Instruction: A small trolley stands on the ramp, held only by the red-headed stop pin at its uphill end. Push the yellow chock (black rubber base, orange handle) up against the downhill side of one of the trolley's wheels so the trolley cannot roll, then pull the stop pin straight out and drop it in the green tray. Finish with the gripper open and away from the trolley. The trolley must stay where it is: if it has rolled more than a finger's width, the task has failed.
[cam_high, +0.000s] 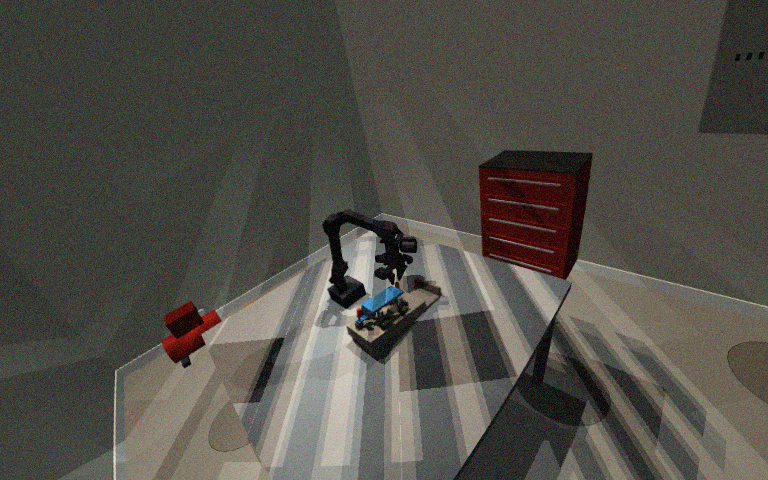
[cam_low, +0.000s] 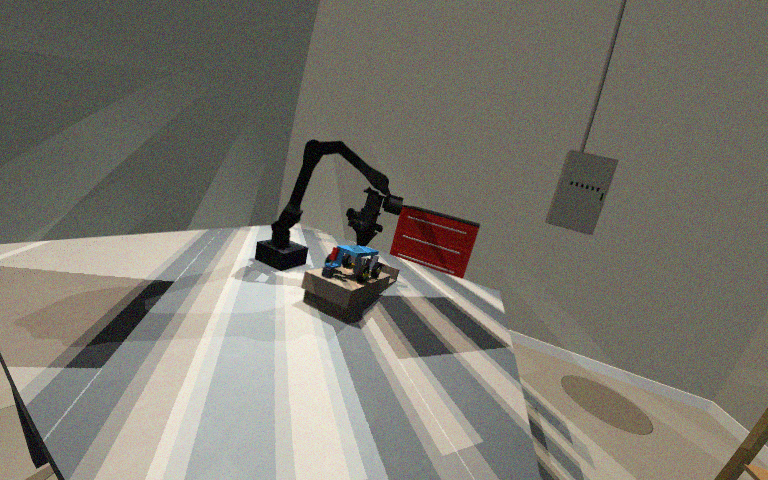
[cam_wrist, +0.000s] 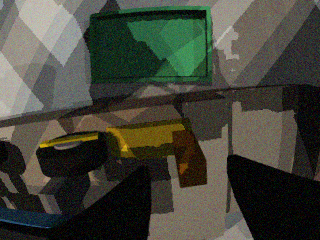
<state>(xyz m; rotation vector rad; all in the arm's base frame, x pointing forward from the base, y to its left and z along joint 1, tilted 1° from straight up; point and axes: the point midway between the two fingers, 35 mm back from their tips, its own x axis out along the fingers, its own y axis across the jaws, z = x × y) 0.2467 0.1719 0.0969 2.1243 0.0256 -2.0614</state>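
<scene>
In the wrist view, the yellow chock (cam_wrist: 143, 140) with its orange handle (cam_wrist: 191, 160) lies on the ramp right next to a black trolley wheel (cam_wrist: 70, 154). Whether they touch is unclear. My gripper (cam_wrist: 188, 170) (cam_high: 391, 277) (cam_low: 362, 232) is open; its dark fingers stand apart on either side of the handle, just above it, without gripping it. The green tray (cam_wrist: 151, 47) lies beyond the ramp's edge. The blue-decked trolley (cam_high: 382, 301) (cam_low: 356, 253) stands on the ramp (cam_high: 390, 335) (cam_low: 339, 289). The red-headed stop pin (cam_high: 359, 311) (cam_low: 334, 253) is at its uphill end.
The arm's base (cam_high: 345, 294) (cam_low: 281, 254) stands beside the ramp. A red drawer cabinet (cam_high: 532, 212) (cam_low: 434, 240) stands beyond the table. A red clamp-like object (cam_high: 186, 333) sits beyond the table's left edge.
</scene>
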